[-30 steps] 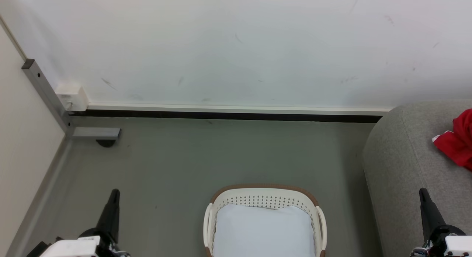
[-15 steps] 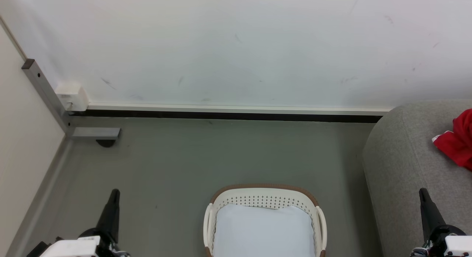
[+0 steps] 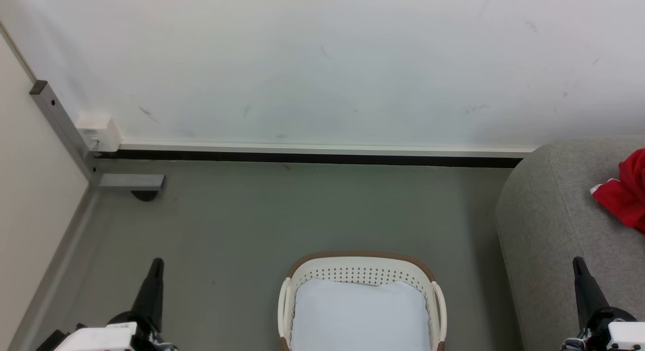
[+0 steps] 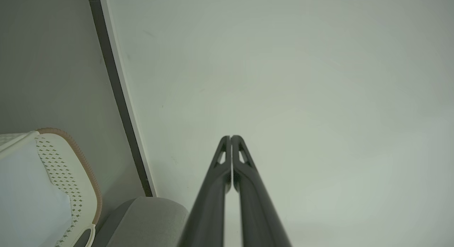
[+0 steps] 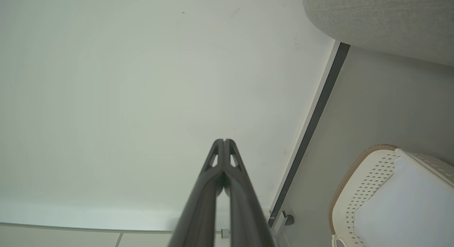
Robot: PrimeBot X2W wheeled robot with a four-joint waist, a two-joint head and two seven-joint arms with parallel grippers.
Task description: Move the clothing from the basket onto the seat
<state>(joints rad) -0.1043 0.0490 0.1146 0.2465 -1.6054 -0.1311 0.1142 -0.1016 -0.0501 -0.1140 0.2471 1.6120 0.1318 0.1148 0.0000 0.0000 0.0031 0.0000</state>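
metal post [image 3: 55, 117] and white wall box [image 3: 98, 132] far left, apart from both arms | left gripper [image 3: 157, 264] fingers pressed together, holding nothing | grey floor [image 3: 302, 210] open up to the wall | basket [image 3: 360, 256] centre, pale bottom showing | sofa seat [image 3: 549, 215] right, red white-trimmed clothing [image 3: 622, 195] lying on it at the frame edge | right gripper [image 3: 577, 261] closed, holding nothing

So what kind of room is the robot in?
Probably a corner of a living room, maybe a practice one: there is a grey sofa with red clothing on it, a laundry basket on the grey floor, and a plain white wall.
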